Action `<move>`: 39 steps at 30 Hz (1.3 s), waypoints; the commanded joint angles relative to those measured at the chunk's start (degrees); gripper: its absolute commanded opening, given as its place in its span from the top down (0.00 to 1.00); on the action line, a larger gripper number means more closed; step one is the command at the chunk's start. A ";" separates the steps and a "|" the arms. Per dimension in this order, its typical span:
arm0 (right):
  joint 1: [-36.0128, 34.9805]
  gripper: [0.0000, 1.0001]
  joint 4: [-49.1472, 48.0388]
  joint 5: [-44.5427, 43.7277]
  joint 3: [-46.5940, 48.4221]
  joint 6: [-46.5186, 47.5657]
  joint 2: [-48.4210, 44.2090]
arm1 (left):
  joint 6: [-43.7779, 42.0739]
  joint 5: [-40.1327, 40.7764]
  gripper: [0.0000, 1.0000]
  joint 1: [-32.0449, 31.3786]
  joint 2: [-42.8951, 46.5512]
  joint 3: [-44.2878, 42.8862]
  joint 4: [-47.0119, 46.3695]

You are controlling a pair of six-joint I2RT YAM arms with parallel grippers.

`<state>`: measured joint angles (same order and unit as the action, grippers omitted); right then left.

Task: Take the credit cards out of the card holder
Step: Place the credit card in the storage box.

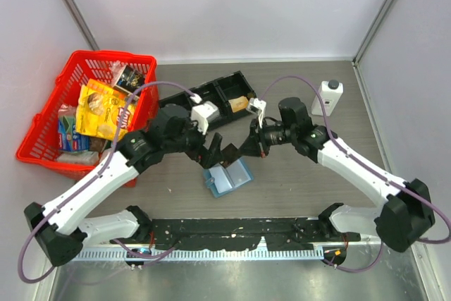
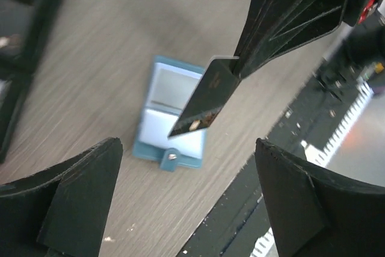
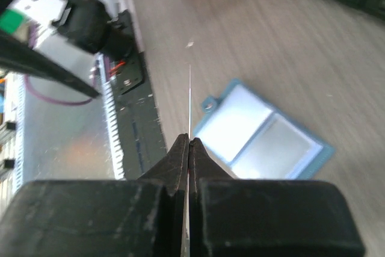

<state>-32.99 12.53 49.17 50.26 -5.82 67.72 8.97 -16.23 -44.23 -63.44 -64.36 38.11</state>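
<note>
Pinching credit card [image 2: 204, 97] aloft, right tool [image 3: 189, 142] near unfolded card holder [image 1: 227, 177]; left tool [image 2: 186, 148] spread wide.

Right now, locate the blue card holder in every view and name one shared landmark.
Top external: card holder just below centre, lying open.
Left wrist: card holder centre-left, partly behind the credit card.
Right wrist: card holder right of centre.
Shared landmark: black rail along the near edge, in all three.
</note>
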 commanded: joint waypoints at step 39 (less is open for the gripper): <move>3.02 0.49 -0.14 -32.28 48.27 -9.82 50.15 | 21.96 13.78 0.04 1.07 15.11 14.17 -8.39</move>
<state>-30.35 11.75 21.63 99.35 -18.41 126.65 28.16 1.78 -43.20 -47.18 -50.87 35.44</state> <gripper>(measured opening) 0.505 0.976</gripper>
